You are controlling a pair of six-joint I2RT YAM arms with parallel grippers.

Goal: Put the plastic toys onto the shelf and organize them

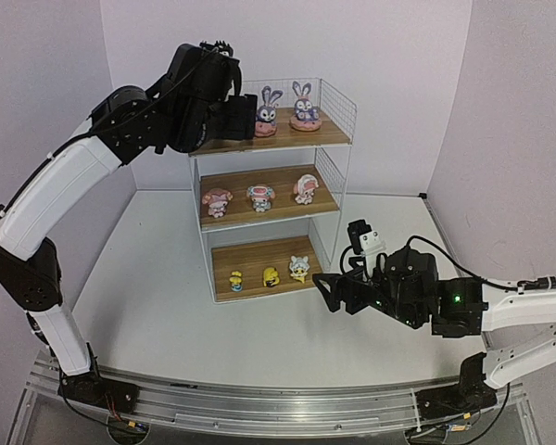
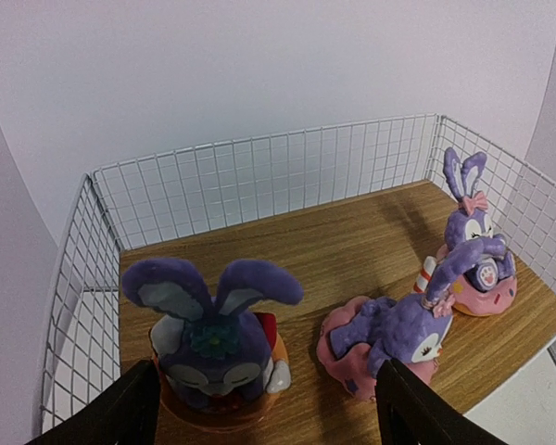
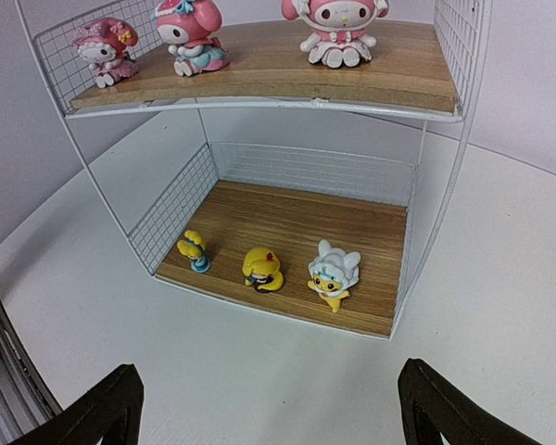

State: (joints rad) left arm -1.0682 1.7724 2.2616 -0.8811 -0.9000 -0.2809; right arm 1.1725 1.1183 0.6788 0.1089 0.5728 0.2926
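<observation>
The shelf (image 1: 339, 109) stands mid-table. On its top board (image 2: 334, 241), a purple bunny (image 2: 213, 341) stands upright between the spread fingers of my left gripper (image 2: 269, 415), which is open; in the top view the gripper (image 1: 241, 117) hides this bunny. Two more bunnies (image 1: 267, 109) (image 1: 304, 106) stand to its right. Three pink-and-white toys (image 1: 217, 200) (image 1: 260, 197) (image 1: 305, 187) line the middle board. Three yellowish toys (image 3: 194, 250) (image 3: 262, 269) (image 3: 334, 274) sit on the bottom board. My right gripper (image 3: 278, 417) hovers open over the table in front of the shelf, holding nothing.
White wire mesh (image 2: 259, 181) closes the back and sides of each tier. The white table (image 1: 157, 297) runs around the shelf, with lilac walls (image 1: 398, 83) behind. The right arm (image 1: 445, 301) lies low at the shelf's right front.
</observation>
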